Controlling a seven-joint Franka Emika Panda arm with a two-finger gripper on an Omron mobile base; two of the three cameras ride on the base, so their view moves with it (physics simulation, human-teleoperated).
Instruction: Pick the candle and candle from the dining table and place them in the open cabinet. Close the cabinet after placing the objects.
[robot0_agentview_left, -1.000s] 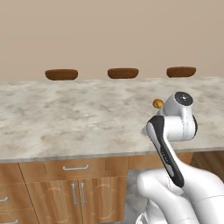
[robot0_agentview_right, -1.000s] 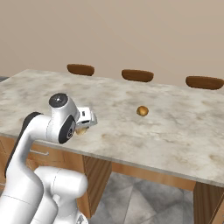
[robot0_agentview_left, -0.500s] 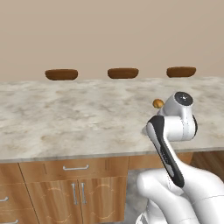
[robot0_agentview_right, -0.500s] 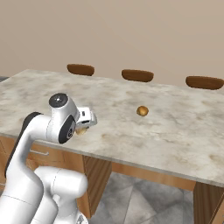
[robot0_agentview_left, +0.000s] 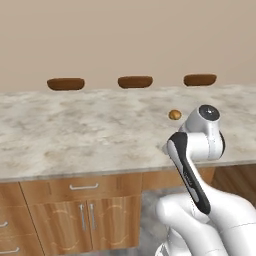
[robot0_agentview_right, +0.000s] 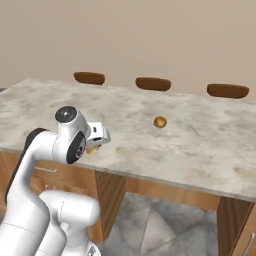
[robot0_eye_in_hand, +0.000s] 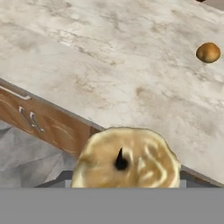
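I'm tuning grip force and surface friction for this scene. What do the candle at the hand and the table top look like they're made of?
The candle looks like wax: a golden-tan, mottled, slightly glossy top with a dark wick at its centre. The dining table top looks like polished stone, probably marble, judging by the beige-grey cloudy veining and smooth surface. Being rendered, both are guesses from looks only.

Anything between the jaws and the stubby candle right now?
Nothing visible. The candle sits right at the gripper, apparently held between the jaws over the table's front edge. The other candle lies farther back, apart.
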